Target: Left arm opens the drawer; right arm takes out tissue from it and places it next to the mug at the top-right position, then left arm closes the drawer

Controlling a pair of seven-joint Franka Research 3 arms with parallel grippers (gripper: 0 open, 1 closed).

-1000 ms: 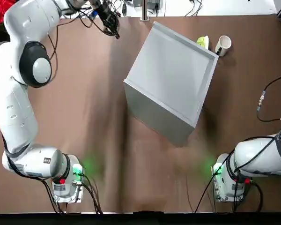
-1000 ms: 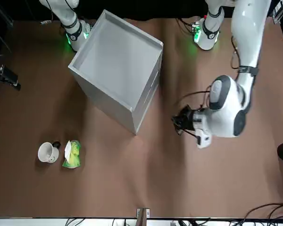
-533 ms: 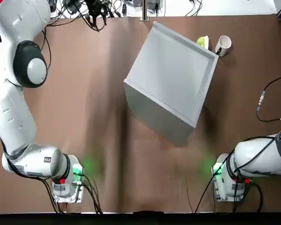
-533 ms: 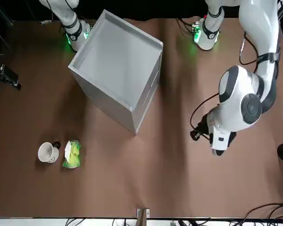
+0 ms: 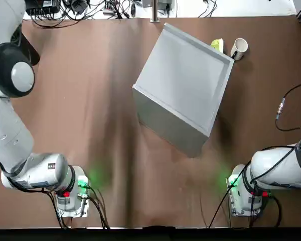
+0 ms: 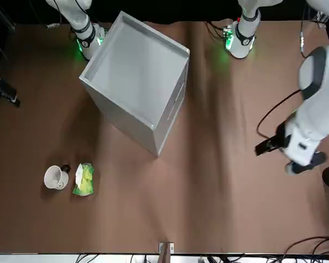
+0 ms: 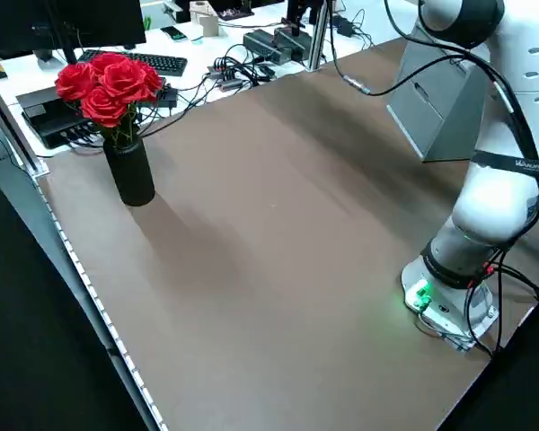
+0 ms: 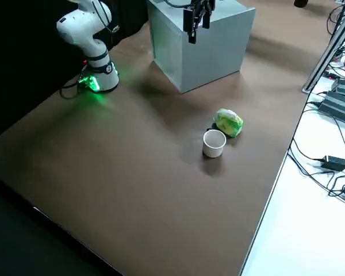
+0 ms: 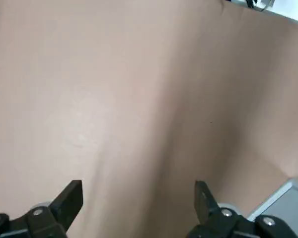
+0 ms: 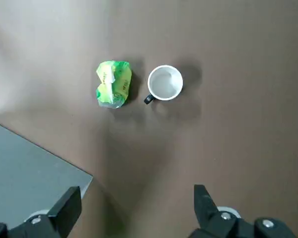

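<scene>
The grey cabinet (image 5: 183, 85) stands in the middle of the table with its drawer (image 6: 174, 104) shut flush in its front. The yellow-green tissue (image 6: 83, 179) lies on the table right beside the white mug (image 6: 55, 177) at the far right corner; both also show as tissue (image 10: 114, 83) and mug (image 10: 165, 83). My left gripper (image 6: 261, 148) hangs open over bare table far to the left of the cabinet, nothing between its fingers (image 9: 72, 197). My right gripper (image 8: 195, 18) is open, high above the table to the right of the cabinet, holding nothing.
A black vase of red roses (image 7: 126, 135) stands at the table's left edge. Cables and devices (image 8: 333, 103) lie beyond the far edge. The arm bases (image 5: 72, 188) glow green at the near edge. Brown table surrounds the cabinet.
The left arm has swung away from the cabinet toward the table's left side, carrying its gripper with it. Cabinet, tissue and mug have stayed put; the right gripper has moved slightly away from the cabinet.
</scene>
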